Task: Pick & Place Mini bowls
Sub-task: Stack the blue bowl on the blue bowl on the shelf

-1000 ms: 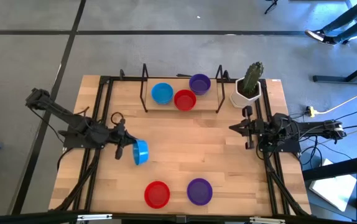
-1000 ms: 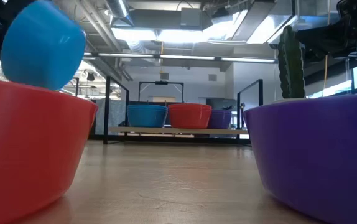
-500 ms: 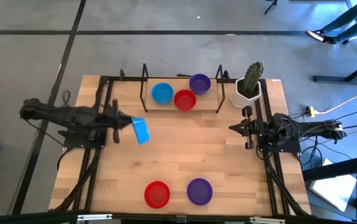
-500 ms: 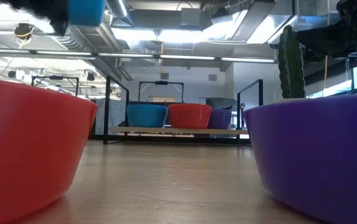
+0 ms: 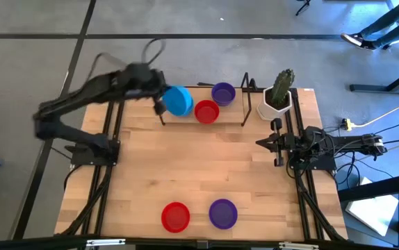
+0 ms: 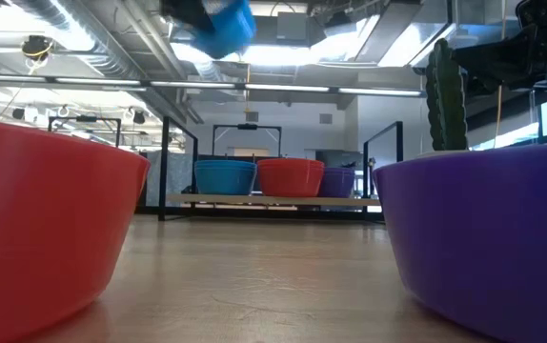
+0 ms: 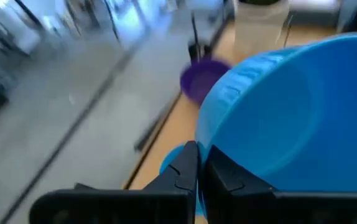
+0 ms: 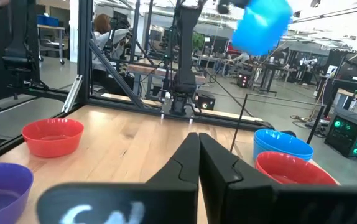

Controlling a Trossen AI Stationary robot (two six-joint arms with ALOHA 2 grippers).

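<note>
My left gripper (image 5: 160, 104) is shut on a blue mini bowl (image 5: 178, 101) and holds it high over the left end of the far rack (image 5: 203, 122). In the low view this bowl (image 6: 222, 23) hangs well above the rack's blue bowl (image 6: 224, 176), red bowl (image 6: 290, 176) and purple bowl (image 6: 336, 181), which stand on the rack's board. A red bowl (image 5: 176, 217) and a purple bowl (image 5: 222, 213) sit on the table by the near edge. My right gripper (image 5: 261, 143) waits shut at the table's right side. My left gripper pinches the blue bowl's rim (image 7: 204, 138) between its two fingers (image 7: 185, 167). The bowl is lifted clear of everything and sits tipped, not level, as the right wrist view shows (image 8: 262, 25).
A white pot with a cactus (image 5: 278, 97) stands at the far right corner, beside the rack's right post (image 5: 246, 97). Black frame rails (image 5: 113, 125) run along both sides of the wooden table. Bare wood (image 5: 199, 167) lies between the rack and the two near bowls.
My left gripper has risen from low over the table's left middle and swung toward the far edge, ending above the rack's left end. The blue bowl has gone with it, climbing out of the low view's left side to its top.
</note>
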